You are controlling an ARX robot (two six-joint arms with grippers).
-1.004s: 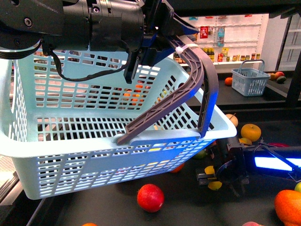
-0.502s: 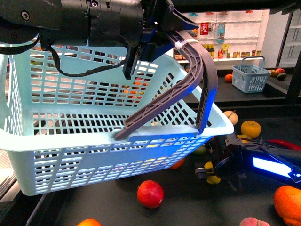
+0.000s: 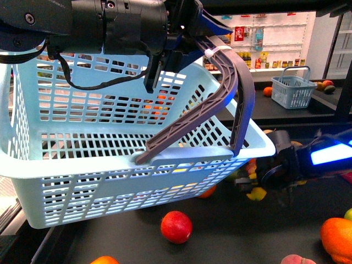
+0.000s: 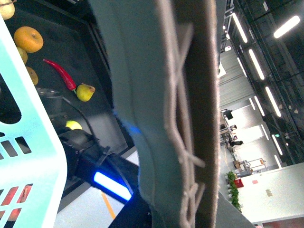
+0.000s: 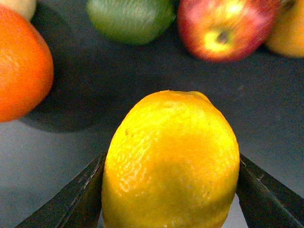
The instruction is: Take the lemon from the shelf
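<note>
The left gripper (image 3: 190,33) has its fingers closed on the grey handle (image 3: 236,93) of the pale basket (image 3: 82,165). Under the basket's front edge a red apple (image 3: 176,226) lies on open dark shelf (image 3: 236,234). Just right of the basket's corner, the right gripper (image 3: 250,186) pinches the lemon (image 5: 171,161) between its fingers.

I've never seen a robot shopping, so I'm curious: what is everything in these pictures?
basket: one, light blue, hanging in front.
handle: one, grey, on the basket.
lemon: one, yellow, in the right end effector.
shelf: one, black tray under the fruit.
red apple: one, red, tray below the basket.
orange: one, orange, beside the lemon.
green fruit: one, green, beyond the lemon.
chilli: one, red, on the tray.
small basket: one, blue-grey, far background.
left end effector: one, black, holding the handle.
right end effector: one, black, closed on the lemon.
</note>
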